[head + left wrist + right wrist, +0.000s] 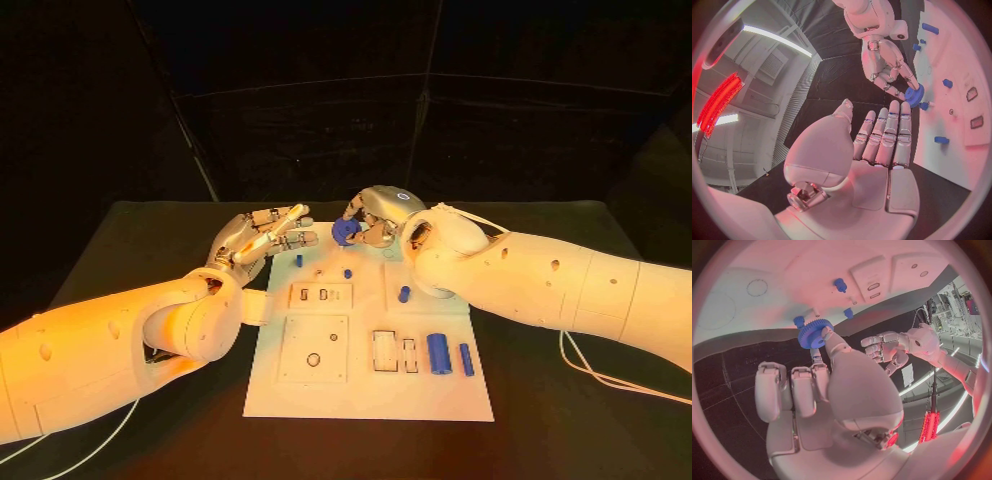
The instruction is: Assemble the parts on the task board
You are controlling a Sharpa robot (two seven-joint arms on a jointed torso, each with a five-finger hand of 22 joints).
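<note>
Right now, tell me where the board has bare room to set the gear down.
The near strip of the task board, below the square recess plate and the two upright blue cylinders, is bare. The far end is crowded: small blue pegs stand there, the right hand holds the blue gear over it, and the left hand hovers beside.

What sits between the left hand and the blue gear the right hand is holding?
Nothing: in the left wrist view the left hand lies open, and only a small gap separates it from the blue gear pinched by the right hand.
</note>
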